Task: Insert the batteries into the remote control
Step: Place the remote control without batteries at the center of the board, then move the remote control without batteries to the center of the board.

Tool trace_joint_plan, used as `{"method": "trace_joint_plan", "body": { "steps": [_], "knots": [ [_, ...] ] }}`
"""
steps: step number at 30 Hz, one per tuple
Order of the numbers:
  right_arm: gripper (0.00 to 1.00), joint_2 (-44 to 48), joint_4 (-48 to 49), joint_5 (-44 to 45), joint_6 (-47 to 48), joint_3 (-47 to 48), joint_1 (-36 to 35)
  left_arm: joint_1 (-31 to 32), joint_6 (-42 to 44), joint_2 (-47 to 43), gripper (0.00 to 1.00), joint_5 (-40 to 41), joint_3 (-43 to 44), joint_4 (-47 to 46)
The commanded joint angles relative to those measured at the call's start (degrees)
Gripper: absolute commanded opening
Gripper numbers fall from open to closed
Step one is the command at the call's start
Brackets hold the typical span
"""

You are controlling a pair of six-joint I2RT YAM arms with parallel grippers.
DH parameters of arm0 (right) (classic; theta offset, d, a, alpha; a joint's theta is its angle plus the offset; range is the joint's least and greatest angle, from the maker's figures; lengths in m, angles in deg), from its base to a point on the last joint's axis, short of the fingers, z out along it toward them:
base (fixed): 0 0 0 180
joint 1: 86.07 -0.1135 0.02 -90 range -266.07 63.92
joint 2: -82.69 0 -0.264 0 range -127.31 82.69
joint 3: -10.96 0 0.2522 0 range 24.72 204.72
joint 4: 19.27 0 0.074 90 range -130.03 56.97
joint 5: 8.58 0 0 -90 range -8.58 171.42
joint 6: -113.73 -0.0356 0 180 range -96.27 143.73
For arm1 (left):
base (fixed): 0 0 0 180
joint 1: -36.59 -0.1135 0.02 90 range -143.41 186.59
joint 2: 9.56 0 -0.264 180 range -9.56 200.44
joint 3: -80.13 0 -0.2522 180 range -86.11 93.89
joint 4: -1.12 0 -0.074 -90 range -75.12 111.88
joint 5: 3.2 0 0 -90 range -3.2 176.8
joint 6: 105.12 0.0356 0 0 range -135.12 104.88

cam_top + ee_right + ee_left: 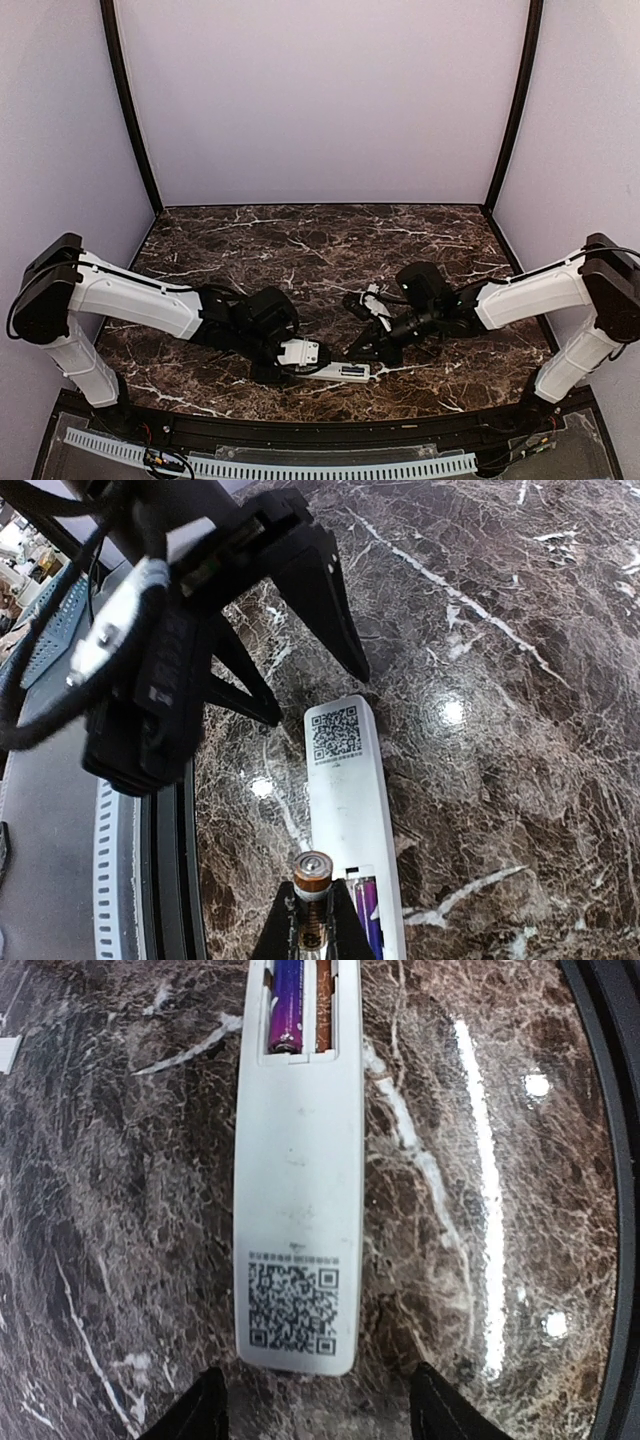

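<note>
Left fingers (208,1410) stood open, remote control (297,1160) end just off their tips, untouched | right fingers (283,935) gripped battery (312,872) at its compartment

Remote control (297,1180) face down, bay open; purple battery (287,1005) inside.

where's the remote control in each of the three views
Top external: the remote control lies low centre, between the two arms.
Left wrist: it fills the centre, running top to bottom.
Right wrist: it sits lower centre, beside the battery.
Shared landmark: the QR label at one end, in both wrist views; too small overhead.
</note>
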Motion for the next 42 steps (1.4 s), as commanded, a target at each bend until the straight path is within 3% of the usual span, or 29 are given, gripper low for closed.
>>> {"method": "trace_joint_plan", "body": {
  "steps": [1,8,22,30,42],
  "knots": [
    [0.0,-3.3,-2.7,0.8,4.8,4.1,-1.9,0.0,-5.9,-7.9,0.61,-0.6,-3.9,0.4],
    [0.0,-6.8,-9.3,3.8,7.1,7.0,-3.8,0.0,-7.3,-9.9,0.61,-0.9,-8.1,-3.7],
    [0.0,-7.8,-13.1,8.9,7.9,8.3,-6.0,-0.2,-2.6,-0.3,0.62,-4.1,-4.1,-9.2],
    [0.0,-7.7,-15.9,9.9,10.1,10.6,-6.1,-2.1,-3.2,0.4,0.57,-6.6,-3.2,-9.2],
    [0.0,-10.1,-16.9,11.6,11.9,12.5,-6.2,-4.1,-3.4,0.0,0.57,-10.1,-2.7,-8.3]
  ]
}}
